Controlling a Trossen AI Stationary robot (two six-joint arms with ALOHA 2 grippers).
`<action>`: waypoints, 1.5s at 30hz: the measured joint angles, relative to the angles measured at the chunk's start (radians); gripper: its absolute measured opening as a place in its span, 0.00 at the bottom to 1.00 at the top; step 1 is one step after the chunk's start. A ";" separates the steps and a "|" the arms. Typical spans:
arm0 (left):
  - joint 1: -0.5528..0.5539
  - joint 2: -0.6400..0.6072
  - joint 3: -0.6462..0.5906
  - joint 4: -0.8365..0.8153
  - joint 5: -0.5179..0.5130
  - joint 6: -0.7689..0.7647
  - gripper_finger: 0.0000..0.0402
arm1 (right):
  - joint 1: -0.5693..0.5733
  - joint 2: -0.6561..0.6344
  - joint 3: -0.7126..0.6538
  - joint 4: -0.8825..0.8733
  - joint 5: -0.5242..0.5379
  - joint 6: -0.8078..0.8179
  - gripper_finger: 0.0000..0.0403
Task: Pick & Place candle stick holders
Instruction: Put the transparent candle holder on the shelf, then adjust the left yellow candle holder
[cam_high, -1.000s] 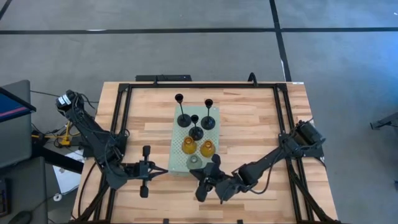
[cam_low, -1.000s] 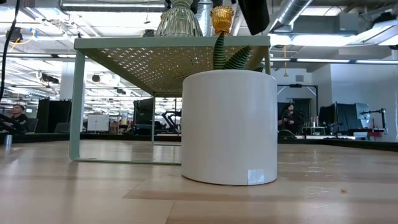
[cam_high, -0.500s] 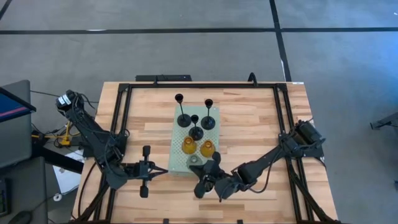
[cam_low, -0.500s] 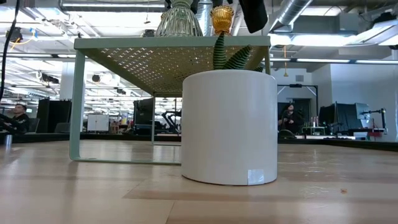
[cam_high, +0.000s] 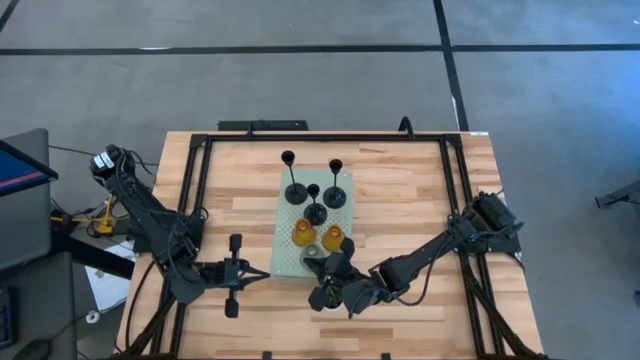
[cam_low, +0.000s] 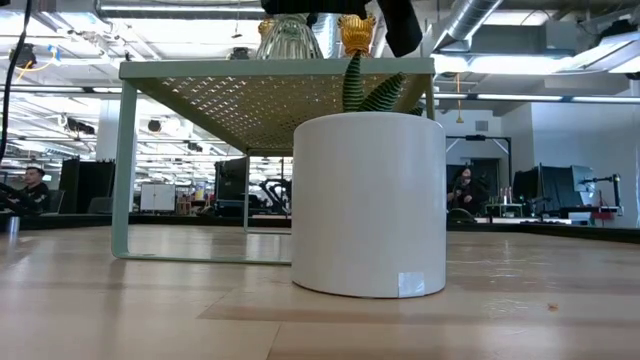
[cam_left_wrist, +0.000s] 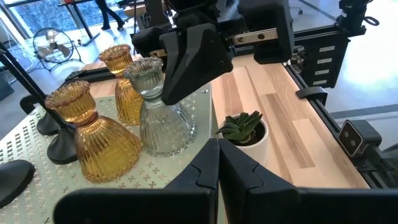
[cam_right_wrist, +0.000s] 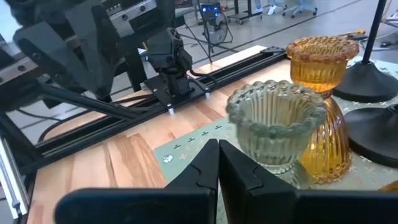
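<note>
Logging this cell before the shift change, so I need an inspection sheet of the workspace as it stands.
Surface: wooden table in a black frame.
Job's things: three black holders, two amber holders and clear glass holder stand on the pale green perforated board.
Clutter: small plant in white pot, beside the board.
Grippers: right gripper shut at the clear glass holder; left gripper shut, waiting near the board.
Cables: bundles along both arms.
Surroundings: grey floor; people at desks behind.
</note>
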 joint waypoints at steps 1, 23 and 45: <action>0.000 0.000 0.000 0.000 0.000 0.000 0.01 | -0.003 0.000 0.000 0.000 0.001 -0.007 0.00; 0.000 0.000 0.000 -0.001 0.001 0.000 0.01 | 0.084 -0.113 0.002 0.006 -0.012 -0.143 0.00; 0.267 0.000 0.000 0.127 0.023 0.037 0.01 | 0.170 -0.347 0.000 -0.801 0.099 0.049 0.00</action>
